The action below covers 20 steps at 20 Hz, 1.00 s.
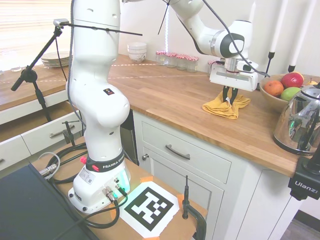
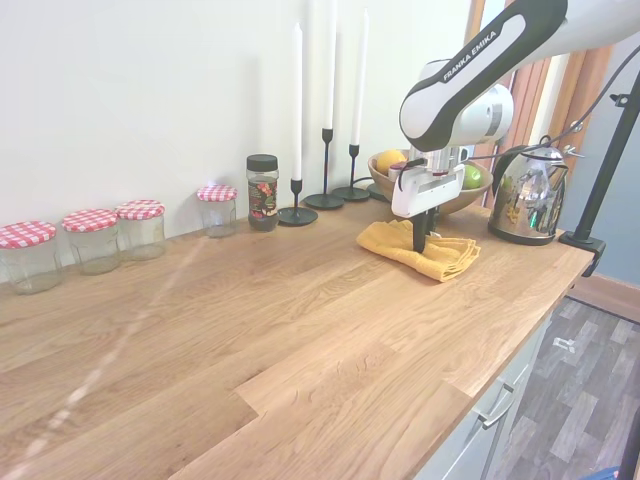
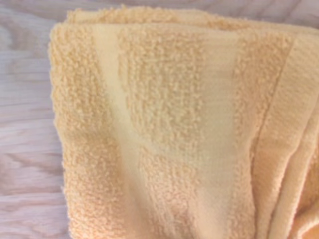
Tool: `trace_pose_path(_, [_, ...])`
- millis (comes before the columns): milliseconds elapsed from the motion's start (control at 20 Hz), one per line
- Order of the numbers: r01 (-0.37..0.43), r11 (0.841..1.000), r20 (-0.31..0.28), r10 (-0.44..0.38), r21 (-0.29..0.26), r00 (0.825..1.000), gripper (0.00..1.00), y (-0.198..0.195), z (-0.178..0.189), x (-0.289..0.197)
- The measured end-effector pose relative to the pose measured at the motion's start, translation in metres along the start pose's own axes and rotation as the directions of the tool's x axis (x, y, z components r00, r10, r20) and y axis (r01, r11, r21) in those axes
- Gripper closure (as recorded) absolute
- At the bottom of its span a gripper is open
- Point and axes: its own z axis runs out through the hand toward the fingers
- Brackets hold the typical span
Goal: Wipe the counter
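A folded yellow cloth [image 1: 218, 109] [image 2: 450, 258] lies on the warm-brown wooden counter [image 1: 170, 95] [image 2: 250, 330], close to the fruit bowl. My gripper [image 1: 228, 102] [image 2: 422, 240] points straight down onto the cloth, its dark fingers shut together on a pinch of the fabric and pressing it against the wood. In the wrist view the terry cloth [image 3: 164, 134] fills nearly the whole picture, with a strip of counter [image 3: 25, 139] showing beside it.
A bowl of fruit [image 1: 280, 90] and a steel kettle [image 1: 300, 125] stand just beyond the cloth. Candlesticks [image 2: 325, 200], a spice jar [image 2: 262, 192] and several red-check-lidded jars [image 2: 95, 240] line the wall. Stacked white bowls [image 1: 137, 51] sit at the far end.
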Motion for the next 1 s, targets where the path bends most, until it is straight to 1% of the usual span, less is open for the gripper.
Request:
trace_pose_path(250, [0.018,1.000,0.000,-0.018,0.002,1.000,1.00,-0.012,-0.001,-0.006])
trace_pose_path(500, [0.032,0.999,0.002,-0.032,0.007,0.999,1.00,-0.054,-0.003,-0.032])
trace_pose_path(750, [0.038,0.999,0.013,-0.038,0.015,0.999,1.00,-0.108,-0.004,-0.087])
trace_pose_path(1000, [0.044,0.999,0.013,-0.045,0.032,0.999,1.00,-0.168,-0.006,-0.164])
